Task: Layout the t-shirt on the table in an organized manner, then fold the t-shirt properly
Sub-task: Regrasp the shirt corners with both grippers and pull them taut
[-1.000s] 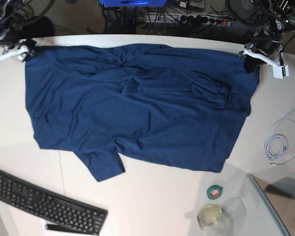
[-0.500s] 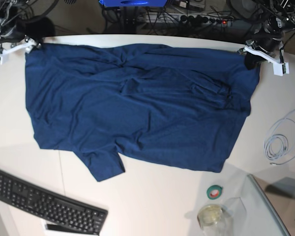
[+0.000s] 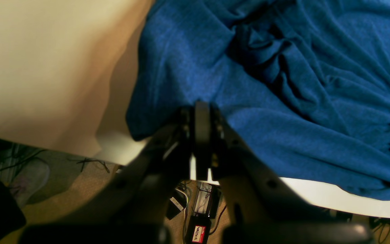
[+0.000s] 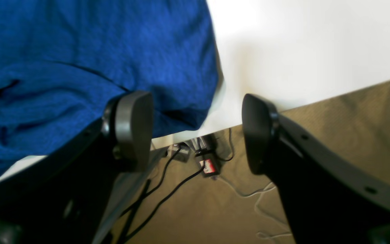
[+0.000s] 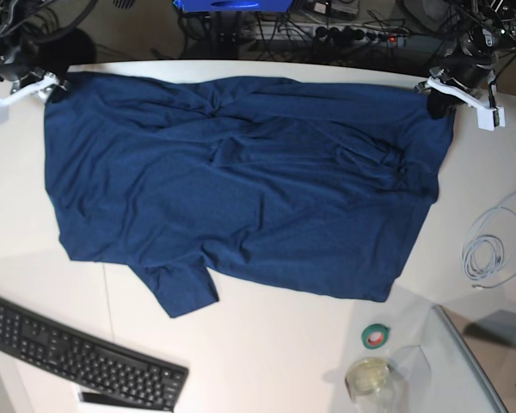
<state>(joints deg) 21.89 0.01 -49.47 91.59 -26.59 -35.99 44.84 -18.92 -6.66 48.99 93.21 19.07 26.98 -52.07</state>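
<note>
Two grippers sit at the far corners of a navy t-shirt spread on a white table. Left gripper pinches the shirt's edge; right gripper gapes wide, holding nothing.

Black keyboard: near-left corner | coiled white cable: right side | green tape roll just beside round clear container: near edge
</note>
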